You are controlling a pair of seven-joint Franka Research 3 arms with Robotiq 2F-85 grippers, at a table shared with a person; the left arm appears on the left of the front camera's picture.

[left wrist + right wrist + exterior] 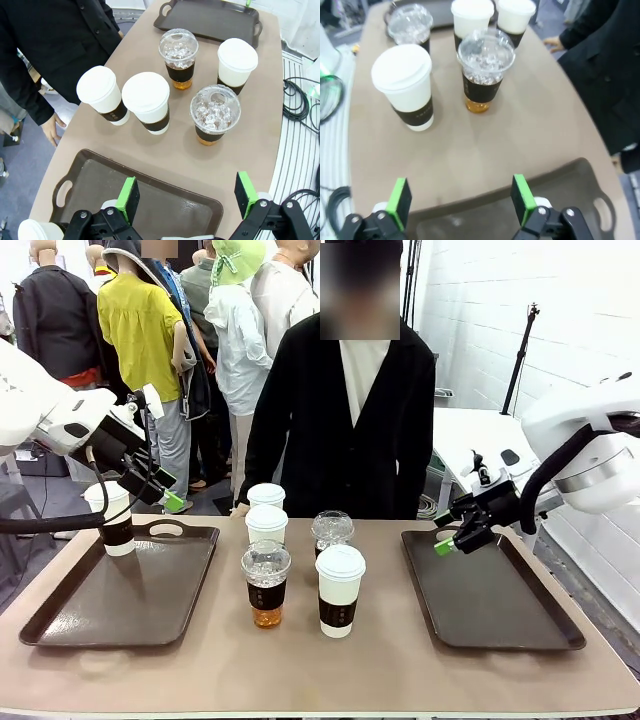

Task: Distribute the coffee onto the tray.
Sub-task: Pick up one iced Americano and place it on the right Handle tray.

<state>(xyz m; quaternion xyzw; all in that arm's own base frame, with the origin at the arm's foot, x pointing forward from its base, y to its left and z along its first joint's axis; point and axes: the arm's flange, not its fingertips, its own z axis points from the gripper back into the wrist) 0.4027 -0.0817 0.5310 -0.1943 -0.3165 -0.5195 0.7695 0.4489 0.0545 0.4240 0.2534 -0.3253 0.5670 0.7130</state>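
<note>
We note left hand (pixel 160 490) wide, empty, over dark brown left tray (pixel 130 605); white paper cup (pixel 115 520), brown-sleeved, on its far-left corner. Right hand (pixel 447 538) wide above right tray (pixel 495 605). Five sleeved cups (pixel 340 590), two clear domed, mid counter (pixel 200 665).

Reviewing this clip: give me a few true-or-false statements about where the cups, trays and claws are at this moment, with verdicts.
1. A white-lidded cup stands on the left tray. True.
2. The right tray carries two cups. False: no cup stands on it.
3. Both dome-lidded cups stand on the table, between the trays. True.
4. The right claw is shut on a cup. False: it is open and holds nothing.
5. The left claw grips the cup on the left tray. False: it is open and apart from that cup.
</note>
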